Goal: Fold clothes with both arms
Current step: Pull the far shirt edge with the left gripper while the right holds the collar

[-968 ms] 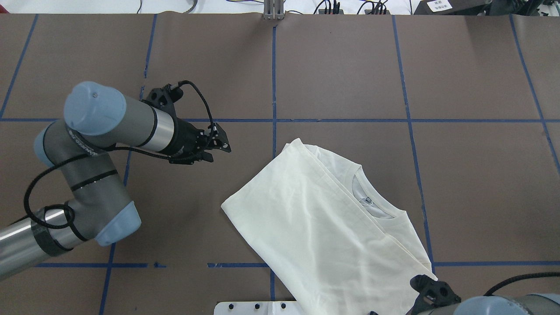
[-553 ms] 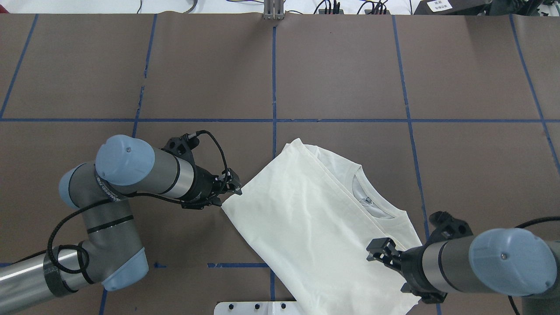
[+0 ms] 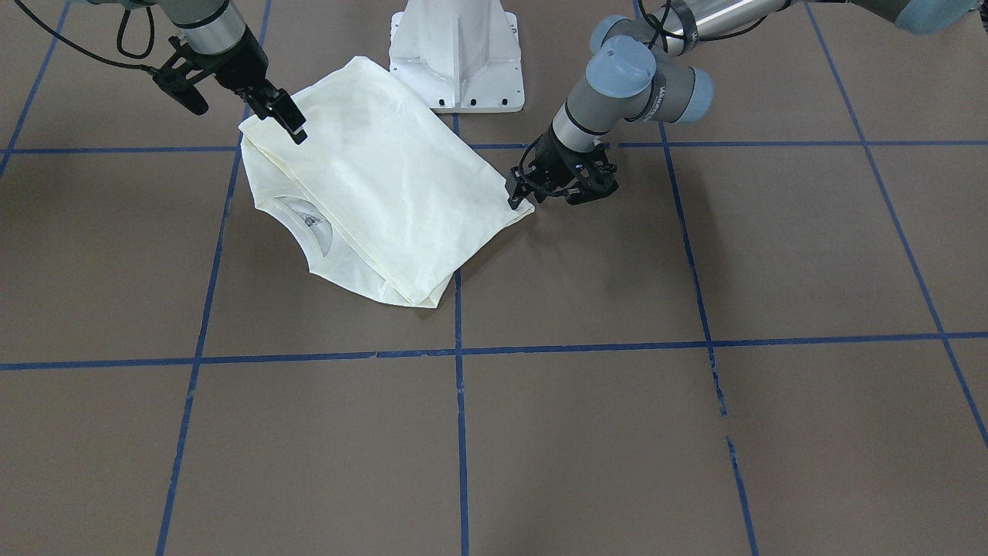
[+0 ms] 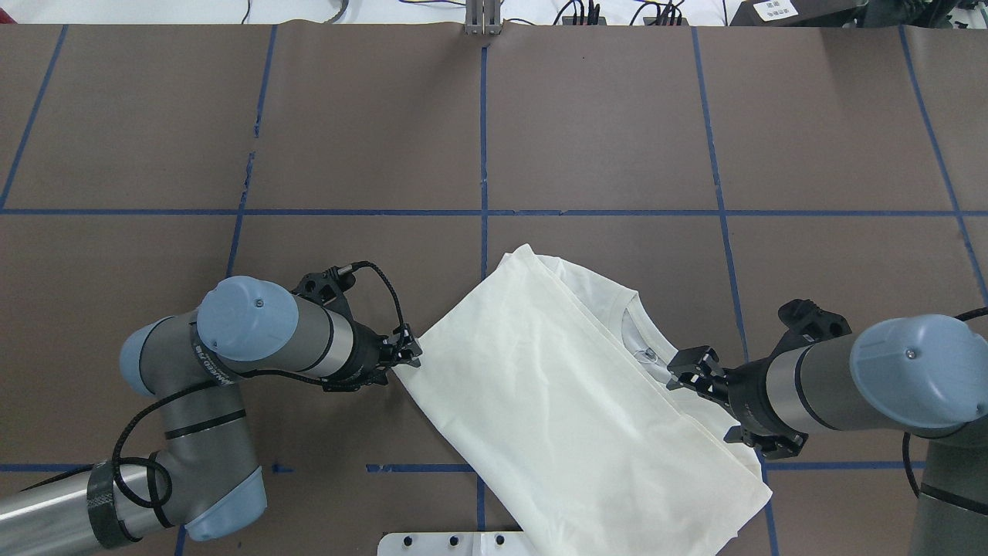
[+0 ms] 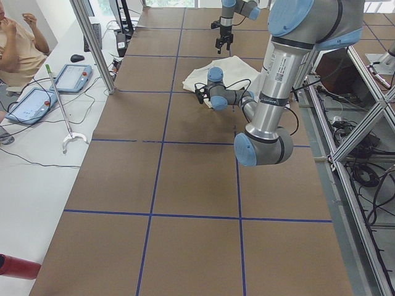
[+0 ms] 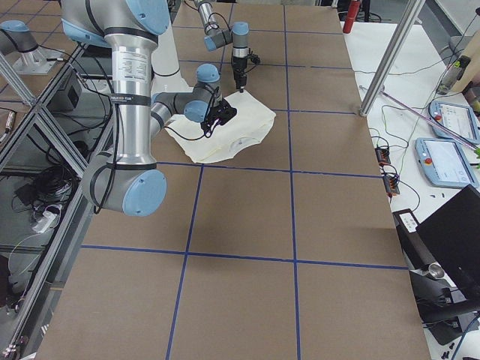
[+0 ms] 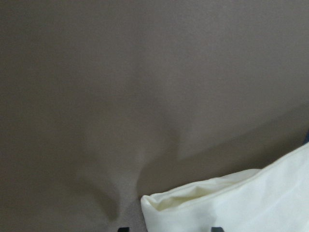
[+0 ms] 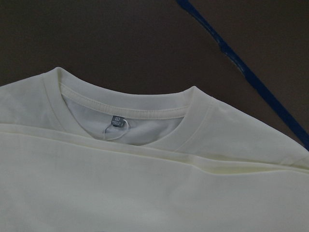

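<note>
where the white pedestal [image 4: 455,543] sits at the near edge of the table [image 4: 602,116], the cream t-shirt [image 4: 540,386] begins. it lies folded into a long band, plain side up, running from 5 o'clock beside the pedestal toward 11 o'clock. at 9 o'clock from the shirt's middle, the left gripper [image 4: 407,357] is at the shirt's side corner. its wrist view shows that corner lying between two dark fingertips [image 7: 123,228] that stand apart, not pinching it. at 3 o'clock, the right gripper [image 4: 687,364] hangs over the shoulder, just beside the collar [image 8: 145,113]. its fingers look apart and hold nothing. i cannot tell whether they touch the fabric. a small grey label [image 8: 117,121] shows inside the collar. farther out, blue tape lines [image 4: 483,139] cross the brown table.
</note>
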Action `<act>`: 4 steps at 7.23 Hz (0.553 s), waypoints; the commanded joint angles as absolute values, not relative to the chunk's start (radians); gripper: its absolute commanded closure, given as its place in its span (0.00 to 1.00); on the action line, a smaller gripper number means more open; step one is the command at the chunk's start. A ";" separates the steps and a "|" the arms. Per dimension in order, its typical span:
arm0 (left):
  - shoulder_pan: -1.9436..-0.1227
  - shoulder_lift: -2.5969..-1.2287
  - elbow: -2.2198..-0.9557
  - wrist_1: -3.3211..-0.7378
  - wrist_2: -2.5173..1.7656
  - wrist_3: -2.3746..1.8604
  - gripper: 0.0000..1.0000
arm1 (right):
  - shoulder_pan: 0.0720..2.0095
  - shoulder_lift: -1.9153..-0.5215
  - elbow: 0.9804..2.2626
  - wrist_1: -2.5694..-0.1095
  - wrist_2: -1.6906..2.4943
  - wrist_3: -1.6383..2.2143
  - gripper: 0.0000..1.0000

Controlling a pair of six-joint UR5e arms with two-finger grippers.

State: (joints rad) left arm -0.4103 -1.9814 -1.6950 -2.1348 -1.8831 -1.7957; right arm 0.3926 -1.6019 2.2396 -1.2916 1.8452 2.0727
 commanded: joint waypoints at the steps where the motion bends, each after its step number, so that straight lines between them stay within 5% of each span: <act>1: -0.411 -1.985 -1.689 -2.134 -1.861 -1.790 0.81 | 0.396 -1.601 2.238 -1.292 1.847 2.069 0.00; 2: -0.416 -1.983 -1.692 -2.134 -1.861 -1.789 1.00 | 0.396 -1.601 2.238 -1.292 1.847 2.069 0.00; 4: -0.420 -1.982 -1.695 -2.134 -1.859 -1.775 1.00 | 0.394 -1.600 2.237 -1.292 1.847 2.069 0.00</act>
State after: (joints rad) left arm -0.4161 -1.9827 -1.6924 -2.1338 -1.8607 -1.7850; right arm 0.3954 -1.6011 2.2372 -1.2916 1.8469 2.0694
